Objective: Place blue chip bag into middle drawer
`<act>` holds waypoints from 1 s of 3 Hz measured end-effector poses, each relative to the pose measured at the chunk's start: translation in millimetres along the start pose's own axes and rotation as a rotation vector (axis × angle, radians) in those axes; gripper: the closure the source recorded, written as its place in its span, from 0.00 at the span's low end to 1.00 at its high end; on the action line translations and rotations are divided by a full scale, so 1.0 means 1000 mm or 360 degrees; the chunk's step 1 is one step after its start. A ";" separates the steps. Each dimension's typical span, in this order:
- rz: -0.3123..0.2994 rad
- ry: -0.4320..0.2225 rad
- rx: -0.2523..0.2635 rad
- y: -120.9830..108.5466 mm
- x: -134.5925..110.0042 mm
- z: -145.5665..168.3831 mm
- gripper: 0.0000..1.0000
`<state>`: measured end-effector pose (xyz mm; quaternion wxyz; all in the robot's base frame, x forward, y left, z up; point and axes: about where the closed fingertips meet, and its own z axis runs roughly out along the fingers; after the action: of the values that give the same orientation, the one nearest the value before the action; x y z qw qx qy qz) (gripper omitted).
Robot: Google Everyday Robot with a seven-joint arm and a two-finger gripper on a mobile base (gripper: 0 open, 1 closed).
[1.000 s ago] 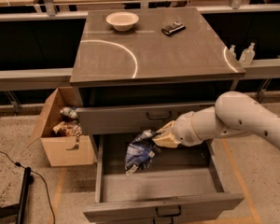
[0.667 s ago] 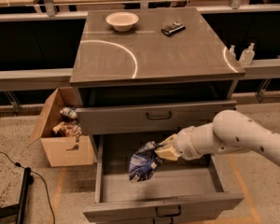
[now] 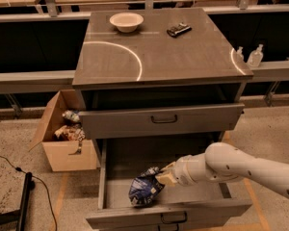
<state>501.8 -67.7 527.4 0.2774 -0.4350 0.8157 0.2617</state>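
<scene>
The blue chip bag (image 3: 145,192) is seen as a crumpled dark blue foil pouch with white and pale markings, heavily creased and standing roughly upright. It is found inside the middle drawer (image 3: 192,209) of the grey cabinet (image 3: 159,57), close behind the drawer's front wall and left of its centre. Whether its lower edge rests on the drawer floor cannot be told.

The gripper (image 3: 164,177), carried on a white arm reaching in from the cabinet's right, is opening to release the bag at its upper right corner. The middle drawer is pulled well out. The top drawer (image 3: 161,120) above it bears a dark bail handle.

On the cabinet's top, a cream bowl (image 3: 126,21) and a small black device (image 3: 178,30) are set toward the back edge, apart from each other. A pale arc is traced across that top. A cardboard box (image 3: 67,155) holding packets is placed on the speckled floor at the cabinet's left. Two clear bottles (image 3: 254,57) are lined on a ledge at its right.
</scene>
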 end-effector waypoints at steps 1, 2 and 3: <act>0.0109 0.0043 -0.0005 0.000 0.026 0.026 0.63; 0.0237 0.0025 -0.0021 0.000 0.041 0.041 0.39; 0.0261 0.0048 -0.0034 0.000 0.046 0.047 0.16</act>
<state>491.3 -62.7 463.0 0.2383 -0.3735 0.8498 0.2856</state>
